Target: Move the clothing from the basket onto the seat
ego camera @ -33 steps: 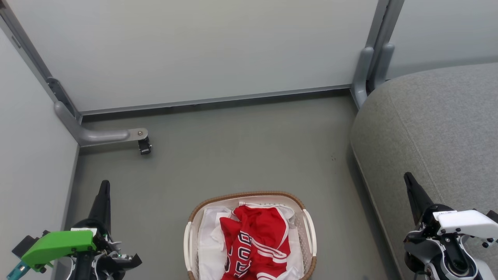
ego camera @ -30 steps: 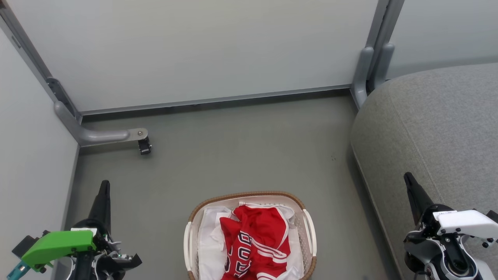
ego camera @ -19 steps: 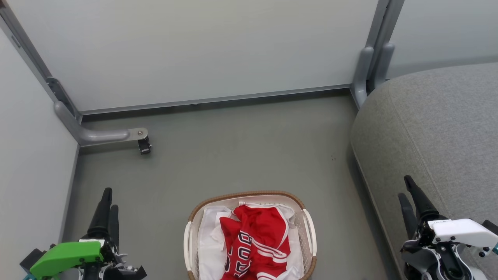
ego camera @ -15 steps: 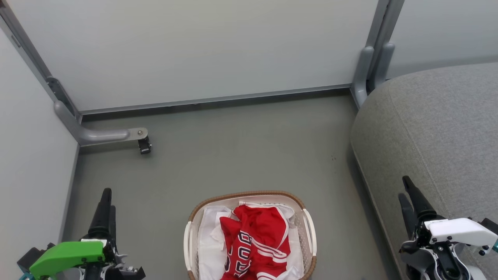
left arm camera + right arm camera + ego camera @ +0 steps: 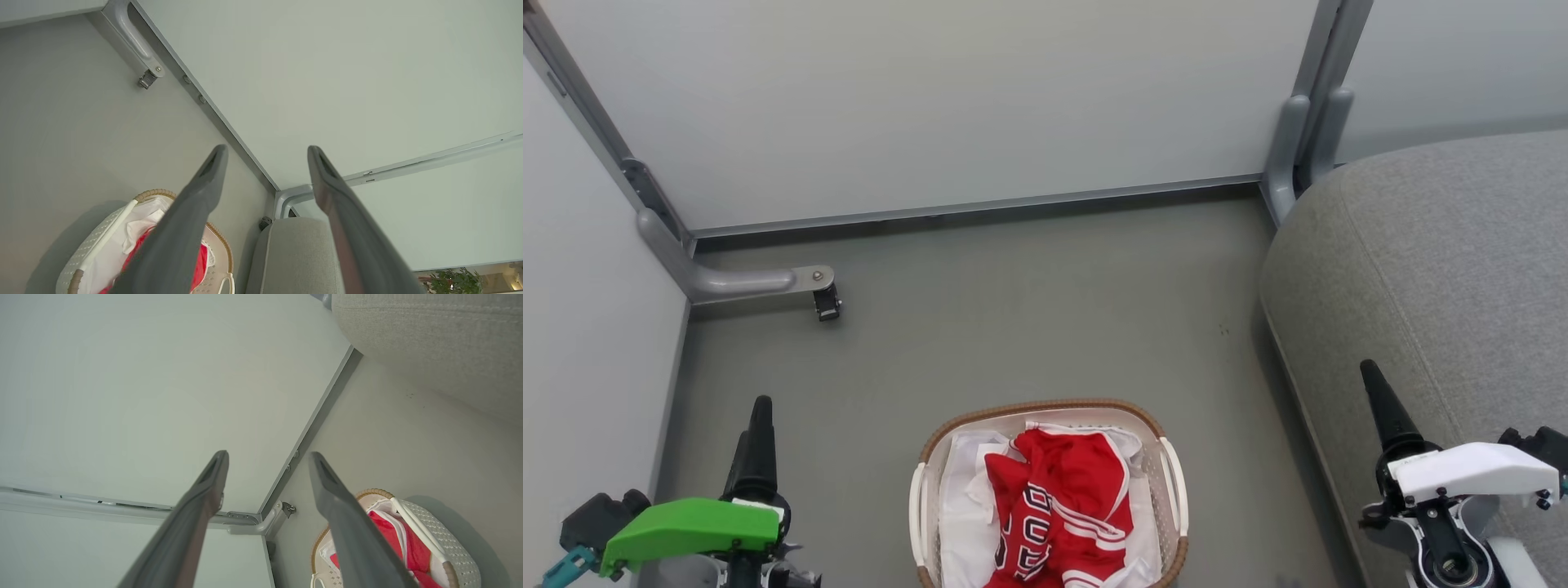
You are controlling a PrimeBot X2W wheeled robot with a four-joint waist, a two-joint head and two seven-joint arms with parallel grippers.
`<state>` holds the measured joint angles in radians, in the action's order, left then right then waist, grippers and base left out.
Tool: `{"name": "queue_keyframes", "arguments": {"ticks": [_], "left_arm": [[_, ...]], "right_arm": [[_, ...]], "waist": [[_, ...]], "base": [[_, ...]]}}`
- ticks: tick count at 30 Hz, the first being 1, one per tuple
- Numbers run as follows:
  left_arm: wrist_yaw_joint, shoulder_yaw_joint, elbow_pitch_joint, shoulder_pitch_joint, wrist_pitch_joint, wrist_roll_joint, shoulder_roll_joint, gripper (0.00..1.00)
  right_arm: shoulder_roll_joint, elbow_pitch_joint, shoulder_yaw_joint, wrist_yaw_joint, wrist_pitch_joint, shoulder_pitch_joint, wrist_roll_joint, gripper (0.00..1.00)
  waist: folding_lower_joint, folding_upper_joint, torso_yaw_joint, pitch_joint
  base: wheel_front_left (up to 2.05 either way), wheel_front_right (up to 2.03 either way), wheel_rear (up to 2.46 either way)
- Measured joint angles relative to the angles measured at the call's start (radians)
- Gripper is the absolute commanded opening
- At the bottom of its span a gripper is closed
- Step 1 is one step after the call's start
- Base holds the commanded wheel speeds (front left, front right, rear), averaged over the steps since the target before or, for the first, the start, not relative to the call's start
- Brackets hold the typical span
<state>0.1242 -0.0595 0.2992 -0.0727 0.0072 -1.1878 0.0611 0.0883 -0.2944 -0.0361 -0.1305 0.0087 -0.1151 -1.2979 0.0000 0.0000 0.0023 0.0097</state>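
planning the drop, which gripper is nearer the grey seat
The right gripper, with the white housing, beside the seat; the green-housed left gripper is across the basket.

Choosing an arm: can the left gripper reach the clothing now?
Probably yes: the left gripper is open, only bare floor separates it from the basket, and the clothing lies uncovered.

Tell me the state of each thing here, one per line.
Oval white perforated basket with brown woven rim: upright on the grey floor, white cloth liner inside.
Red sports clothing with white stripe trim: crumpled inside the basket.
Large grey fabric seat: no clothing on its visible part.
Left tool: open, empty.
Right tool: open, empty.
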Motion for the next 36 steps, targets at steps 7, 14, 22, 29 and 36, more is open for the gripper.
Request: {"name": "queue_keyframes", "arguments": {"ticks": [7, 14, 22, 29, 36], "left_arm": [[-0.001, 0.028, 0.000, 0.000, -0.027, 0.150, 0.013, 1.00], [-0.014, 0.068, 0.012, 0.000, -0.056, 0.287, 0.030, 1.00], [-0.038, 0.096, 0.044, 0.001, -0.081, 0.397, 0.043, 1.00], [-0.063, 0.125, 0.050, 0.001, -0.103, 0.496, 0.050, 1.00], [-0.087, 0.150, 0.052, 0.001, -0.123, 0.579, 0.064, 1.00]], "right_arm": [[0.010, -0.013, 0.028, 0.000, -0.028, -0.015, 0.137, 1.00], [0.018, -0.030, 0.049, 0.000, -0.055, -0.021, 0.284, 1.00], [0.026, -0.034, 0.072, 0.000, -0.082, -0.024, 0.425, 1.00], [0.026, -0.035, 0.076, 0.000, -0.105, -0.026, 0.533, 1.00], [0.029, -0.046, 0.102, 0.000, -0.125, -0.040, 0.624, 1.00]], "waist": [[0.0000, 0.0000, 0.002, -0.001], [0.0000, 0.0000, 0.001, -0.002], [0.0000, 0.0000, 0.001, -0.002], [0.0000, 0.0000, 0.004, -0.001], [0.0000, 0.0000, 0.006, 0.002]], "base": [[0.00, 0.00, 0.00], [0.00, 0.00, 0.00], [0.00, 0.00, 0.00], [0.00, 0.00, 0.00], [0.00, 0.00, 0.00]]}}
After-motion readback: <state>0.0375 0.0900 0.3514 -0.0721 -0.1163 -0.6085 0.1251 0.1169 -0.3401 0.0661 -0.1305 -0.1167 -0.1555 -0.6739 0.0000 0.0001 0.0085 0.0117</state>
